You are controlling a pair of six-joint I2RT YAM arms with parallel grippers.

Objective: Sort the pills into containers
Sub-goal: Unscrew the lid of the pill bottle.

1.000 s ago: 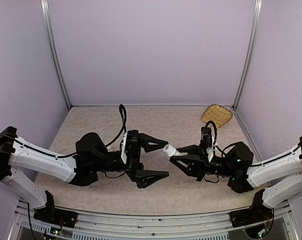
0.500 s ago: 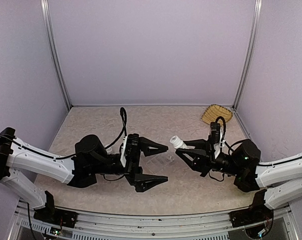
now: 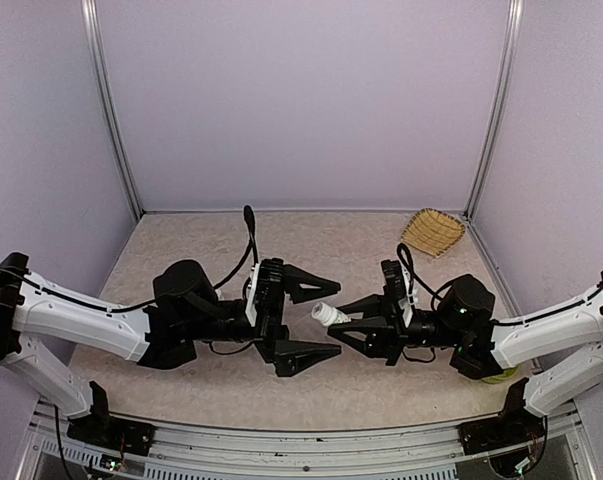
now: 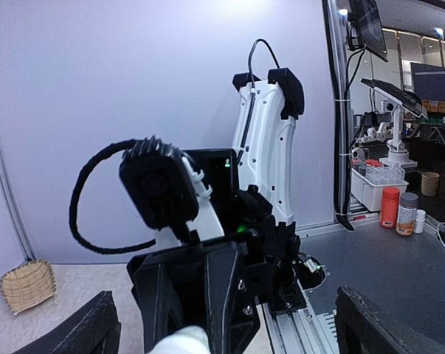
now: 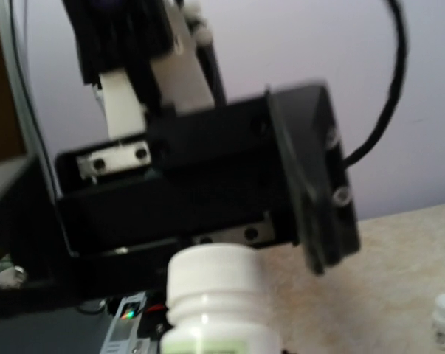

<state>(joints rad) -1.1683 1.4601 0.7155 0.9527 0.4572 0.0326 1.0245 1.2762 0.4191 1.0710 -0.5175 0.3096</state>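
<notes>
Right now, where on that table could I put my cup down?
The far strip of table, between the back wall and the arms, left of the basket, is bare. The middle is crowded: the right gripper holds a white bottle at the open left gripper.

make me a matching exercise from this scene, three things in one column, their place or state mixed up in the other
1. white plastic pill bottle
2. woven straw basket
3. left claw

a. open wide, gripping nothing
b. far right corner of the beige table
c. gripped in the right claw

Pairs: 1-c, 2-b, 3-a
</notes>
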